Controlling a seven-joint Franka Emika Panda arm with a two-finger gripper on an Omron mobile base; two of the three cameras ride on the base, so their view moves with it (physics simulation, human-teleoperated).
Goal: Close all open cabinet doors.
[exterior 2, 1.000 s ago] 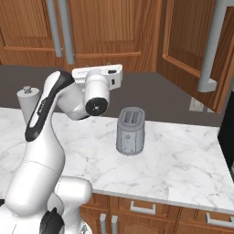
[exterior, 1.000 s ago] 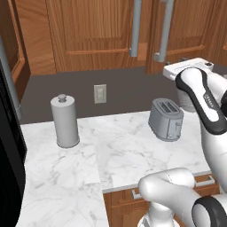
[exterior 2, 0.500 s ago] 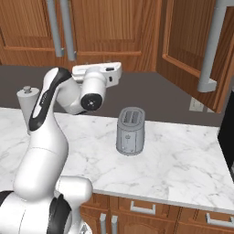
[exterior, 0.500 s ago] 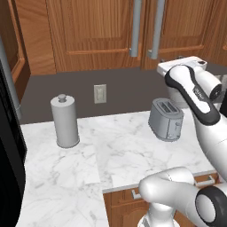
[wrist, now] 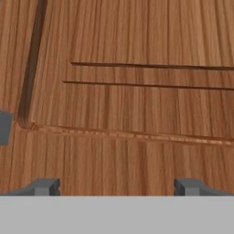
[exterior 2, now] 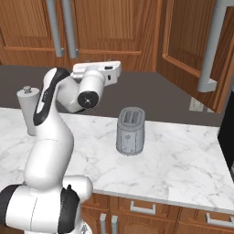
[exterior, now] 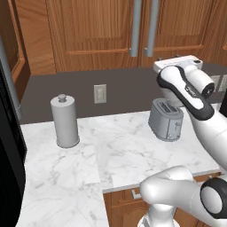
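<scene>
At 1 o'clock in the right base view, one cabinet door hangs swung out over the counter; the pair behind the arm sits flush. The gripper faces wood panel close up, fingers spread, holding nothing, likely lining up a push. Toaster stands below at 6 o'clock, canister at 9; neither blocks the swing.

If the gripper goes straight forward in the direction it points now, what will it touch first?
Most likely a cabinet door: the hand view shows its recessed wooden panel straight ahead of the open gripper, with nothing between. How far away it is stays unclear.
</scene>
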